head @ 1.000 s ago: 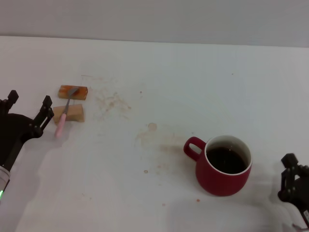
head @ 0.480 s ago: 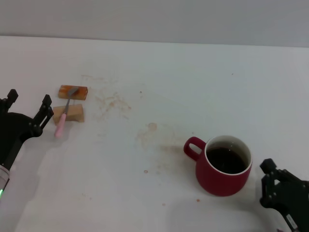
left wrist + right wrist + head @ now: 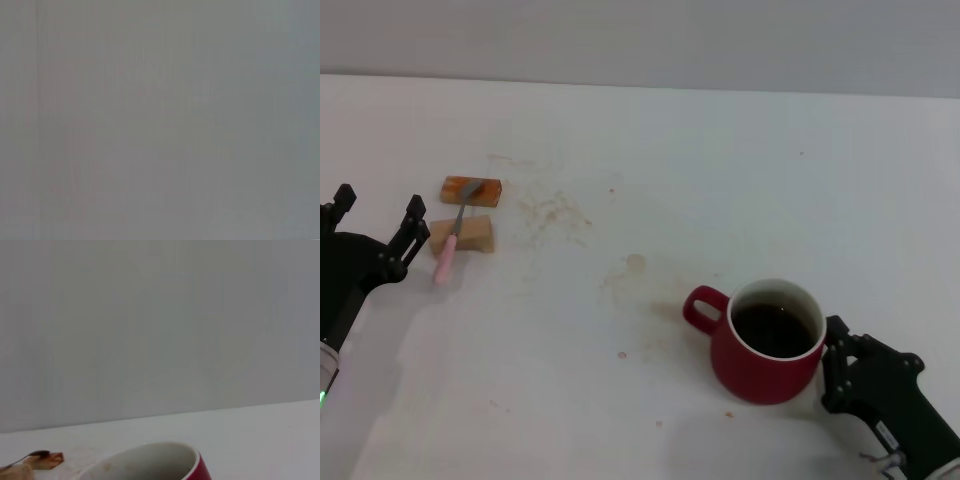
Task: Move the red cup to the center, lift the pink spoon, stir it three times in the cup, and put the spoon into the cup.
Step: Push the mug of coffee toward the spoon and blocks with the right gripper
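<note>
Cup [image 3: 766, 342] — touching right gripper [image 3: 832, 365].

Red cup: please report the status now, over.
Right gripper against red cup, pushing it toward center. Left gripper open, beside pink spoon resting on blocks. Path clear.

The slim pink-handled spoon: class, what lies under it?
The pink-handled spoon rests across a tan block, its grey bowl on an orange block. The block tops beneath it are mostly visible.
</note>
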`<state>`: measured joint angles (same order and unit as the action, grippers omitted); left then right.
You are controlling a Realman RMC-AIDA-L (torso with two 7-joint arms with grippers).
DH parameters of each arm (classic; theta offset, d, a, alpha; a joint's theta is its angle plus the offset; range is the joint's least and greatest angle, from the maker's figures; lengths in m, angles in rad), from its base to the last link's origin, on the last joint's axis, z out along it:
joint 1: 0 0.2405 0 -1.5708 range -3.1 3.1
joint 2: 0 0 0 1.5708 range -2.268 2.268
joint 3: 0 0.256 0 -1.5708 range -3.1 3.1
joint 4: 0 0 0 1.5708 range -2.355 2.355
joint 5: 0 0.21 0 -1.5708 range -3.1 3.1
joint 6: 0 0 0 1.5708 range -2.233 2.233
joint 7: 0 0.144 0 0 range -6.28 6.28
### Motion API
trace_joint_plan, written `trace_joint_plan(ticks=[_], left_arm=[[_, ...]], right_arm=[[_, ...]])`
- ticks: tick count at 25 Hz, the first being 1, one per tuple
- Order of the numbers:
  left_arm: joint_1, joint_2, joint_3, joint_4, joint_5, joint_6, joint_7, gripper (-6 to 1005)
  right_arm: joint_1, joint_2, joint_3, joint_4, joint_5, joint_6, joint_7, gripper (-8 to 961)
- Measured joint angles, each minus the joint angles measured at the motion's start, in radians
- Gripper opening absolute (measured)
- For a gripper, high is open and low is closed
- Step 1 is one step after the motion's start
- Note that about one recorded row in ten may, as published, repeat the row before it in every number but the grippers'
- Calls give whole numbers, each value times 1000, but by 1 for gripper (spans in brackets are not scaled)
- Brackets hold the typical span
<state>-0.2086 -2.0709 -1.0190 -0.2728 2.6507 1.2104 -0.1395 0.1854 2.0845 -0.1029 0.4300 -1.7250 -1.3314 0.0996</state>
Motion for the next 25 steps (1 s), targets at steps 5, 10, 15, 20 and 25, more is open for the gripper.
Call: trace_joint_plan(ticks=[5,10,15,20,25], left_arm=[[0,0,0,2,0,-1,0,813],[0,1,0,3,0,-11,0,811],[-3,2,-1,4,0,-16,0,810],[-4,2,-1,11,0,-17,0,809],[-10,2,-1,13,0,-23,0,808]], right_arm=[[35,0,-10,3,0,25,5,0],[73,2,-15,3,0,47,34,0],[96,5,-15,-1,0,57,36,0],[71,2,-24,9,-3,24,35,0],[14,0,-49,6,-48,-20,30,0]])
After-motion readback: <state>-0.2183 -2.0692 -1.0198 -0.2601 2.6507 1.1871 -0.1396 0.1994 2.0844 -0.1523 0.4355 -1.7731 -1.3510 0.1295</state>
